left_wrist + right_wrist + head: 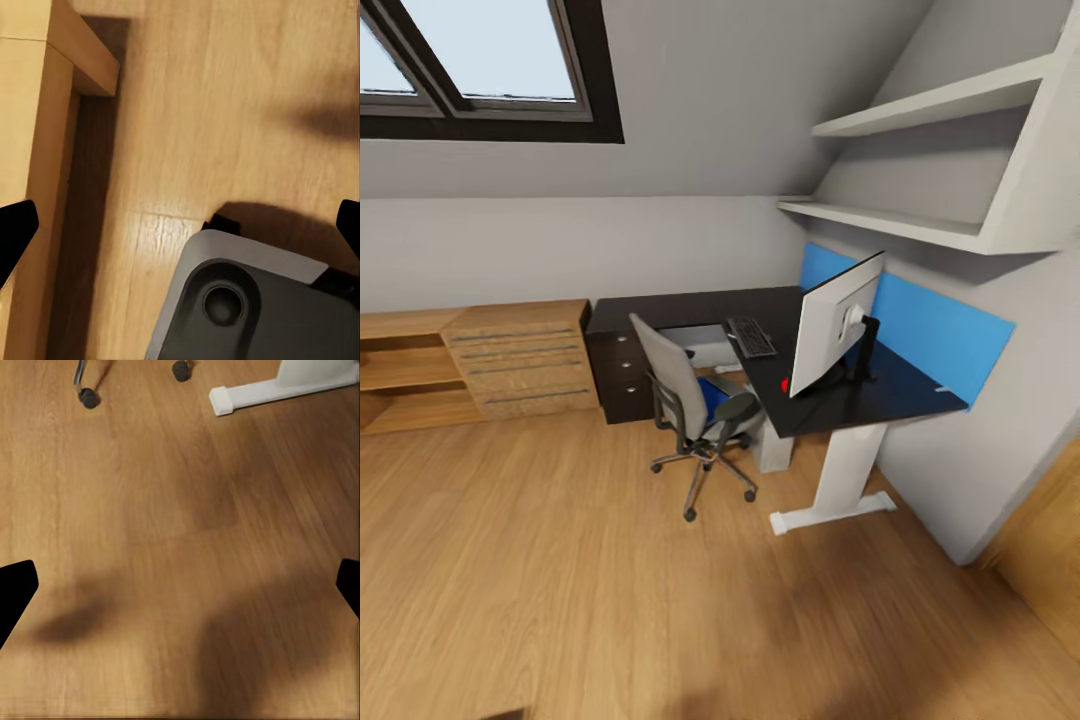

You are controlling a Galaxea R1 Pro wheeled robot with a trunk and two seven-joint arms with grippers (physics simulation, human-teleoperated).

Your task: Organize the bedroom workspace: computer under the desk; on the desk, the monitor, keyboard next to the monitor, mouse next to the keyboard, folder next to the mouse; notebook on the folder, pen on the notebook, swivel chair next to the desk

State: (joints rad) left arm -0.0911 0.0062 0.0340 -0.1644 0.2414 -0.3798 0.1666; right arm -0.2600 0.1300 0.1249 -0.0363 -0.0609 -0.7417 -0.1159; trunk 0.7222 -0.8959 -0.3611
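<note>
Head: desk [880, 395] carries monitor [838, 322], keyboard [751, 336] beyond it, red mouse [786, 385] at its base; swivel chair [695, 405] at desk edge, blue folder [709, 391] on seat. Left wrist: my left gripper [180, 225] fingers apart over floor. Right wrist: right gripper [180, 585] apart, desk foot [281, 388] ahead

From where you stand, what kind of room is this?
Probably an attic bedroom used as a home office: a sloped ceiling with a skylight, a black desk bearing a monitor, and a swivel chair.
</note>
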